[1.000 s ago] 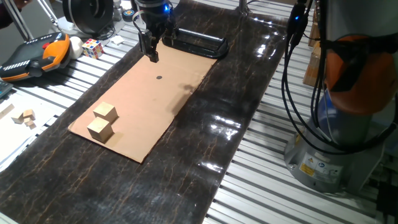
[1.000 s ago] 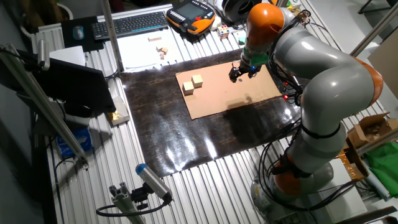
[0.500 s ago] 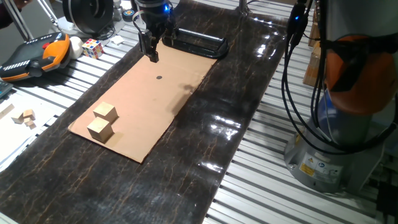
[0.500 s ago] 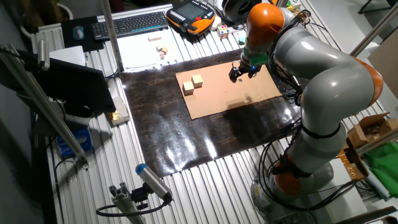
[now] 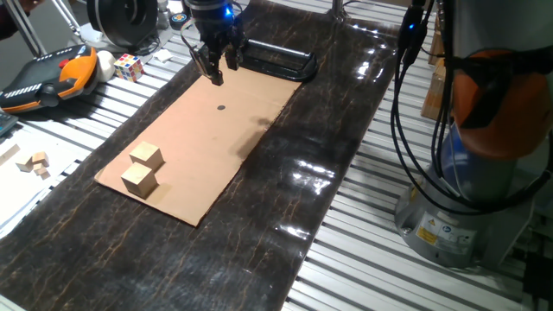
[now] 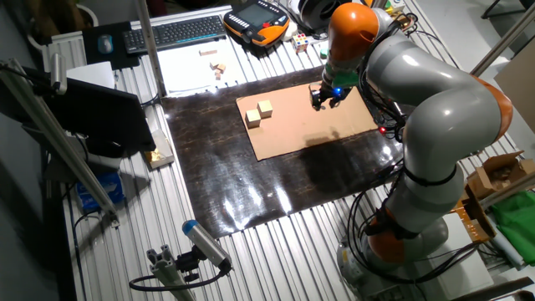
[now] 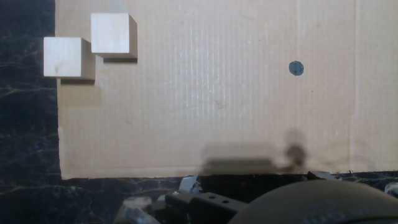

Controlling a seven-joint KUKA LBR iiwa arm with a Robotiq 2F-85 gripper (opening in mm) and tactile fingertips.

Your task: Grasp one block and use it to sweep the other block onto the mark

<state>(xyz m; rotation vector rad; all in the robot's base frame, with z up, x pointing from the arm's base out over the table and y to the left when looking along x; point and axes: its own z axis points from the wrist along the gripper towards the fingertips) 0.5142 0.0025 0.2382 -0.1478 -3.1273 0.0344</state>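
Two pale wooden blocks sit touching at the near-left corner of a tan cardboard sheet [image 5: 199, 142]: one block [image 5: 146, 155] just behind the other block [image 5: 139, 180]. The other fixed view shows the pair [image 6: 259, 113] too, and the hand view has them at top left [image 7: 114, 33] [image 7: 65, 57]. The mark [image 5: 220, 109] is a small black dot on the cardboard [image 7: 296, 68]. My gripper [image 5: 218, 69] hangs above the sheet's far end, beyond the mark and far from the blocks, fingers apart and holding nothing. Dark parts of its fingers show at the bottom of the hand view.
A black rectangular frame [image 5: 272, 59] lies just behind the cardboard on the dark mat. An orange teach pendant [image 5: 47, 78], a colour cube [image 5: 129, 66] and small wooden pieces [image 5: 34, 162] lie off the mat at left. The arm's base [image 5: 467, 173] stands at right.
The gripper has partly closed its fingers over the far end of the cardboard, so both fingers now show side by side. The blocks have not moved.
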